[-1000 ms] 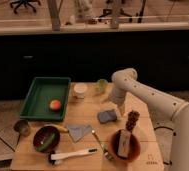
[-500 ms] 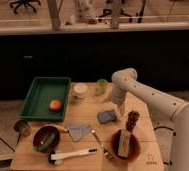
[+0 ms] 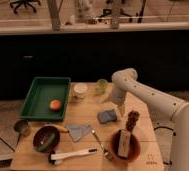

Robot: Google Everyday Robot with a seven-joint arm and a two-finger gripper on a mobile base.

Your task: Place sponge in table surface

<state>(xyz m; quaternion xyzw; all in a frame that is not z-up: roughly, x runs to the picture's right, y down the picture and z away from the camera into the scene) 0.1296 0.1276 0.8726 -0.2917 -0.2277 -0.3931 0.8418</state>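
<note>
The sponge [image 3: 107, 116], a small blue-grey pad, lies flat on the light wooden table surface [image 3: 90, 109], right of centre. My gripper [image 3: 120, 109] hangs at the end of the white arm, just above and to the right of the sponge, close to its far right corner. It does not touch the sponge.
A green tray [image 3: 38, 90] holding an orange fruit [image 3: 55, 104] sits at the left. A white cup [image 3: 80, 90] and a green cup [image 3: 102, 86] stand at the back. A grey-blue cloth [image 3: 79, 132], dark bowl [image 3: 45, 138], white-handled brush [image 3: 73, 155], brown bowl with a tan-and-white block [image 3: 124, 144] and a brown packet [image 3: 132, 120] fill the front.
</note>
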